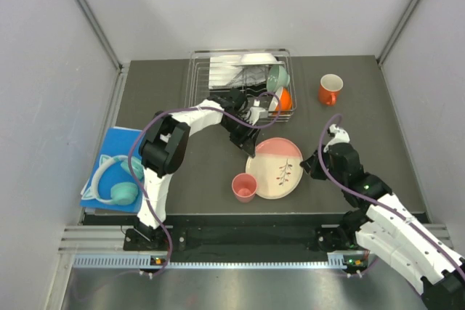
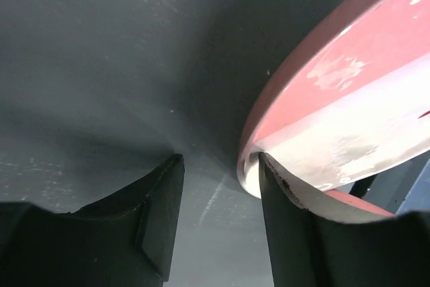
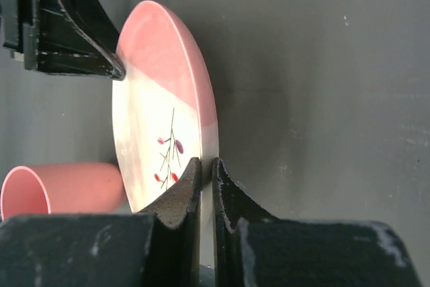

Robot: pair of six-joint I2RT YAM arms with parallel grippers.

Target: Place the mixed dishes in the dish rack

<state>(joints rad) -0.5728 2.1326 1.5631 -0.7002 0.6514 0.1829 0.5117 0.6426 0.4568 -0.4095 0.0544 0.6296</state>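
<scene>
Left gripper [image 1: 251,153]: open. We see one finger [image 2: 295,233] against the rim of the pink plate [image 1: 275,168], and the other finger apart from it over the bare table [image 1: 182,179].
Right gripper [image 1: 306,168]: closed on the pink plate's rim, on the side opposite the left gripper. In its own view the rim runs down into the thin gap between the fingers [image 3: 181,193].
Pink plate: between the two grippers, held by the right one.
Cup [image 1: 244,187]: upright, just beside the pink plate, on the near side of the left gripper.
Mug [image 1: 330,89]: upright, beyond the right gripper and well apart from it.
Rack [image 1: 197,70]: just beyond the left gripper. We see the green bowl [image 1: 277,78], the orange bowl [image 1: 285,99] and the white plate [image 1: 258,58] in it.
</scene>
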